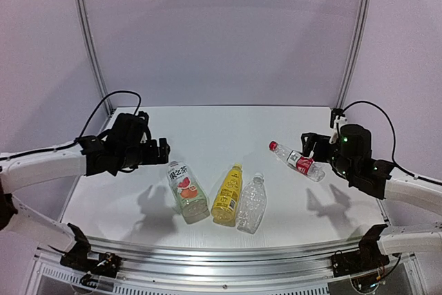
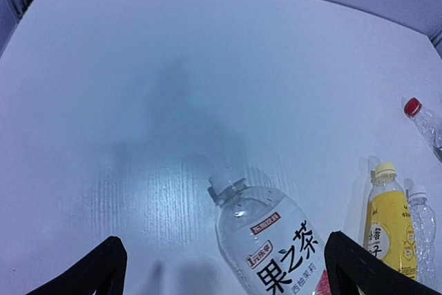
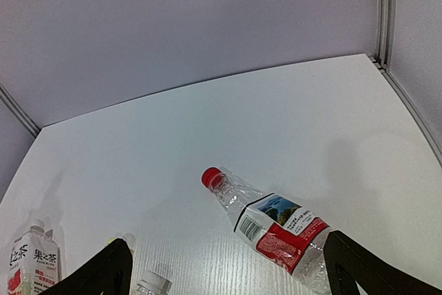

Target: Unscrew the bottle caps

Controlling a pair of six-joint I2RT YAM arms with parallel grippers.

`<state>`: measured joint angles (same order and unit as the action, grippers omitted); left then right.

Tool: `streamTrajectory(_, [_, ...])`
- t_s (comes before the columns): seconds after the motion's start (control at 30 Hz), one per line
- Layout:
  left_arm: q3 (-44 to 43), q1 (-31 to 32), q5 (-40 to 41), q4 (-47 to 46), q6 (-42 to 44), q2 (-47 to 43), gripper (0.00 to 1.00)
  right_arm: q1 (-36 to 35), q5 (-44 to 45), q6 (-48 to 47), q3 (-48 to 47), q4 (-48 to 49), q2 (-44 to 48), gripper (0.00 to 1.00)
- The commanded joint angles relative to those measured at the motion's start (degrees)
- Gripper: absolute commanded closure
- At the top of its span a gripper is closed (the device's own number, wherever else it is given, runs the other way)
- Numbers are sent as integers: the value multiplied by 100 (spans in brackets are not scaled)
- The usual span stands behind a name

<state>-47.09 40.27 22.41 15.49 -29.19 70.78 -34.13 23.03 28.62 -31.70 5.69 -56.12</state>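
Four bottles lie on the white table, all capped. The fruit-label bottle (image 1: pixel 186 191) (image 2: pixel 276 240) has a white cap (image 2: pixel 222 179) pointing away from me. To its right are the yellow bottle (image 1: pixel 228 195) with its yellow cap (image 2: pixel 384 168), then the plain clear bottle (image 1: pixel 252 202). The red-label bottle (image 1: pixel 298 162) (image 3: pixel 280 229) lies apart at the right, its red cap (image 3: pixel 211 177) pointing left. My left gripper (image 1: pixel 160 148) (image 2: pixel 222 271) hovers open above the fruit-label bottle's neck. My right gripper (image 1: pixel 309 144) (image 3: pixel 224 274) hovers open over the red-label bottle. Neither holds anything.
Grey walls with metal corner posts (image 1: pixel 90 46) (image 1: pixel 356 39) close in the table at the back and sides. A metal rail (image 1: pixel 221 253) runs along the near edge between the two arm bases.
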Motion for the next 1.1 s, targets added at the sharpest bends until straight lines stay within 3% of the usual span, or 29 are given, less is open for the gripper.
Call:
streamTrajectory(0.0, [-657, 103, -976, 633, -804, 842, 1, -60, 111, -24, 231, -29, 472, 1])
streamTrajectory(0.2, [-1602, 273, -1031, 1673, -1506, 1403, 1, -59, -744, -358, 625, 474, 1025, 1])
streamTrajectory(0.4, [-1172, 271, -884, 1833, -1923, 910, 1, -59, -1572, -551, 301, 281, 486, 1])
streamTrajectory(0.5, [-743, 235, -720, 1740, -1965, 466, 1, -59, -2235, -541, -152, -23, -285, 3])
streamTrajectory(0.63, [-116, 48, -1185, 1024, -1957, -11, 1, -260, -3190, -424, -838, -181, -1350, 5])
streamTrajectory(0.9, [626, -310, -1497, 116, -2019, -361, 1, -1078, -3734, -736, -3872, -1396, -4187, 8])
streamTrajectory(1.07, [1063, -563, -1877, -632, -2086, -339, 1, -1249, -3978, -765, -4937, -1609, -5380, 7])
